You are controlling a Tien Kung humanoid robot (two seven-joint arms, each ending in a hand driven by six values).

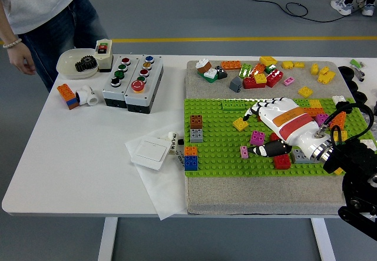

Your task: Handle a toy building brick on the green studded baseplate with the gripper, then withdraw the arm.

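Nearest the table's front edge, the red brick (281,161) sits on the green baseplate (218,155), seen just beside the thumb of the right robot hand (272,125). The hand reaches in from the right edge, well above the plate, with its fingers spread and only loosely curved, holding nothing that can be seen. Whether the thumb touches the red brick cannot be told.

By the look of it, that brick will be light, rigid and smooth-sided. If its studs are pressed home it will resist a straight lift, so a pinch across two opposite side walls, followed by a slight rocking pull, seems the safest grip. The glossy plastic could slip under a shallow hold.

Close neighbours crowd it. A grey brick (299,157) lies partly under the hand, and a magenta brick (257,137) and a small pink brick (244,151) stand just to the left, so wide fingers could knock these. A yellow brick (240,124) lies under the fingertips.

Toward the plate's left edge stand a blue and orange stack (190,158) and a brown and grey stack (195,128), well clear. A white switch plate (148,150) rests on paper off the plate.

Farther back, loose bricks (259,75) lie heaped on the grey mat. A button box (134,76) and a bowl (73,63) sit near the far left corner, where a person (41,13) stands with one hand hanging free.
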